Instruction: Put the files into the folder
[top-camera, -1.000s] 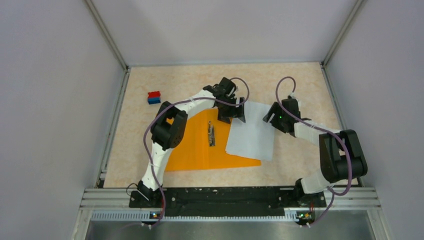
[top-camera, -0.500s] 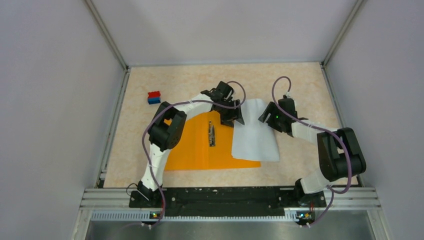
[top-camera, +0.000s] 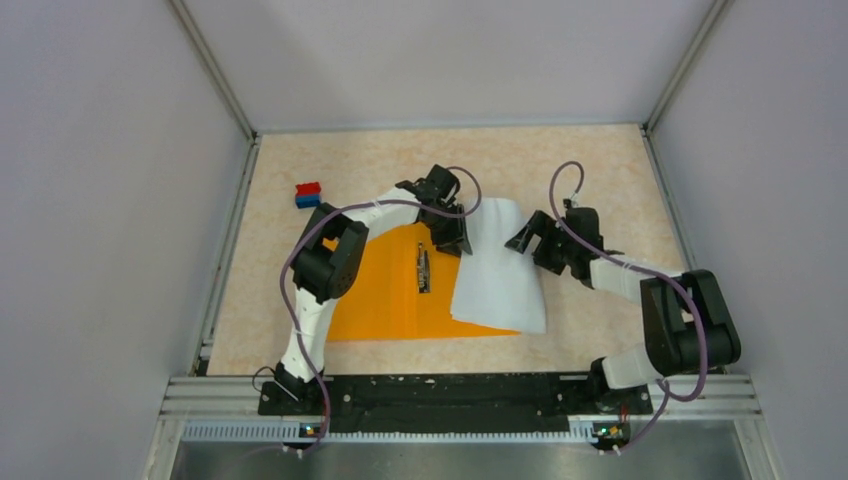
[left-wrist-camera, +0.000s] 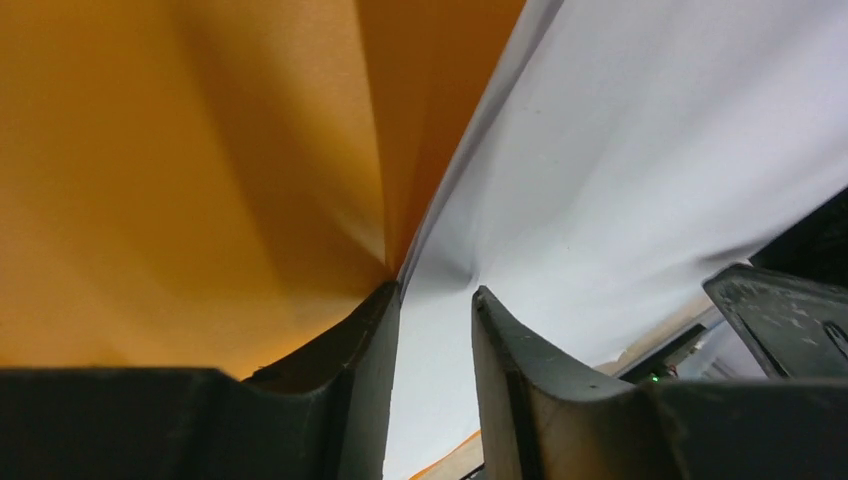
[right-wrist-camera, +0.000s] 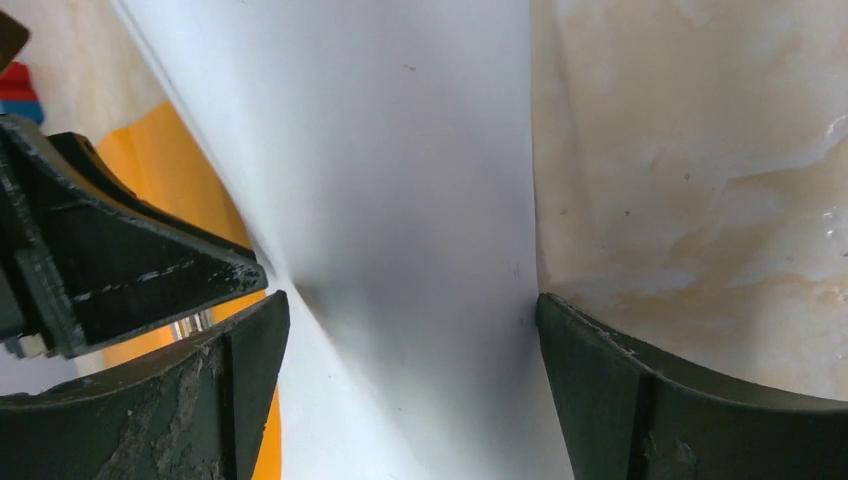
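Observation:
The orange folder (top-camera: 385, 290) lies open on the table, its metal clip (top-camera: 424, 268) showing. The files (top-camera: 500, 280), white sheets, rest on its right half and hang over onto the table. My left gripper (top-camera: 450, 232) is at their left edge. In the left wrist view its jaws (left-wrist-camera: 435, 290) stand narrowly apart, tips down on the files (left-wrist-camera: 620, 150) beside the folder (left-wrist-camera: 180, 170), and the paper puckers between them. My right gripper (top-camera: 532, 240) is at the sheets' far right edge. It stands wide open (right-wrist-camera: 405, 310) over the files (right-wrist-camera: 400, 150), holding nothing.
A small red-and-blue block (top-camera: 308, 194) sits at the far left of the table. Grey walls close in the table on three sides. The two grippers are close together, the left one's finger (right-wrist-camera: 120, 250) showing in the right wrist view.
The left gripper's jaws have narrowed on the sheets' left edge and shifted slightly left. The right gripper has opened wider and slid left. The sheets' far edge has bunched and moved left.

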